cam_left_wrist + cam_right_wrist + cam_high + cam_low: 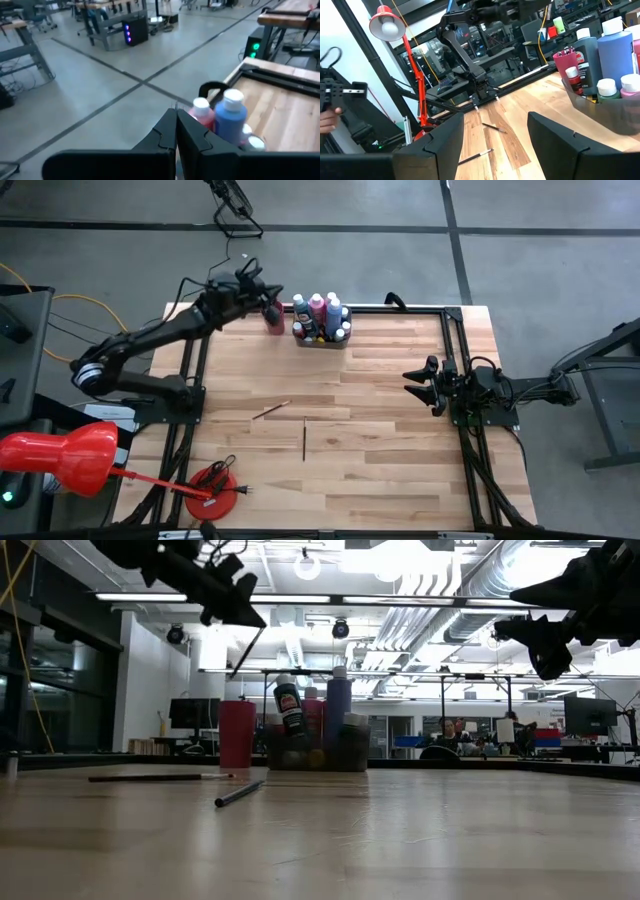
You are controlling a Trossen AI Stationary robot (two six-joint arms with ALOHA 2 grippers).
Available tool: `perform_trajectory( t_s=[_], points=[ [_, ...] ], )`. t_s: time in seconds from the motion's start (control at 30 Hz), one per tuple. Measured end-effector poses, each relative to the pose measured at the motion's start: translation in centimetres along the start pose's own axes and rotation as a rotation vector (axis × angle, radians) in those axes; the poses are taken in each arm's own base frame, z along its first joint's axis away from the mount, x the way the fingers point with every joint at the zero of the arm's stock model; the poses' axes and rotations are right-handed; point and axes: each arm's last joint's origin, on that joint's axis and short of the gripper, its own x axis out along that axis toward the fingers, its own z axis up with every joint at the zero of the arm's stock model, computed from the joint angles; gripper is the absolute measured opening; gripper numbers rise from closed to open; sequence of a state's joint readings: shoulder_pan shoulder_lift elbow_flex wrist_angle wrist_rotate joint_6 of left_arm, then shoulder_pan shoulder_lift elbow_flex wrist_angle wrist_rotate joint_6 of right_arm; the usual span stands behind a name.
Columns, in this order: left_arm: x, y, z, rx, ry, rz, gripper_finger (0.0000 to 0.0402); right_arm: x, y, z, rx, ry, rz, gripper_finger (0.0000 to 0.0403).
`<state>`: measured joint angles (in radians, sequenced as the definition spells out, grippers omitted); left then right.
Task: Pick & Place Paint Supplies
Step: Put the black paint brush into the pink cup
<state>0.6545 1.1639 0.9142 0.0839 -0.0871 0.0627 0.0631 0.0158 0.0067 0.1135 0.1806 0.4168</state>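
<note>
The table (400, 430) was seen from above, with both dark arms over it. The left arm was stretched toward the far edge, and the left tool (262, 292) was held above the pink cup (274, 318), its fingers (172, 131) pressed together on a thin brush (247, 652) that hung tilted from them in the low view. The right tool (420, 385) was held near the right edge, well apart from the supplies, with its fingers (445, 140) half open and nothing between them. The grey tray (322, 340) stood just beside the cup at the far edge, and the bottles (318, 308) were packed upright in it, a blue one (231, 117) and a pink one (201, 112) among them. Two brushes (304, 438) lay apart on the bare middle of the table, one (271, 410) at a slant.
</note>
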Motion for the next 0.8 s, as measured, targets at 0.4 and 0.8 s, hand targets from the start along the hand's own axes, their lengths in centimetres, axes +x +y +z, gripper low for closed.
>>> perform_trajectory(
  t_s=[0.4,0.8],
  points=[
    [3.1,4.0,-3.1,-0.096,-0.041,-0.061,0.0,0.0,0.0,0.0,0.0,0.0,0.0,0.0213],
    [2.7,5.4,-6.5,-0.181,0.0,-0.041,0.0008,0.0,0.0,0.0,0.0,0.0,0.0,0.0213]
  ],
)
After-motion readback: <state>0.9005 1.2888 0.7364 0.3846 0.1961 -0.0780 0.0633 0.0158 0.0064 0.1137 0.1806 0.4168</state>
